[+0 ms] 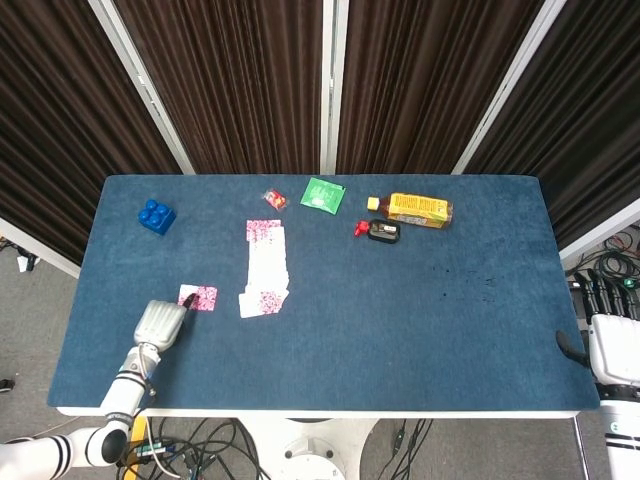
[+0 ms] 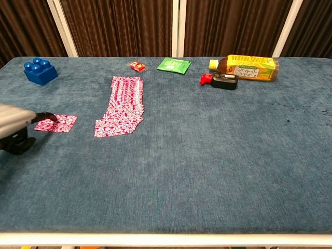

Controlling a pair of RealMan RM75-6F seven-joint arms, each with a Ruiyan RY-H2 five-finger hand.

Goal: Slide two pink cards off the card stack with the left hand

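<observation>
The pink card stack (image 1: 264,270) lies spread in a long strip on the blue table, also seen as the stack (image 2: 123,106) in the chest view. A separated pink card piece (image 1: 198,297) lies to its left, clear of the strip; the chest view shows it as the card (image 2: 56,123). I cannot tell whether it is one card or two. My left hand (image 1: 160,322) sits at the table's front left, one dark fingertip (image 2: 45,115) resting on top of the card, its other fingers curled under. My right hand (image 1: 612,345) hangs beyond the table's right edge, holding nothing.
A blue brick (image 1: 157,216) stands at the back left. Along the back lie a small red sweet (image 1: 274,199), a green packet (image 1: 323,194), a black-and-red item (image 1: 380,231) and a yellow bottle (image 1: 415,209) on its side.
</observation>
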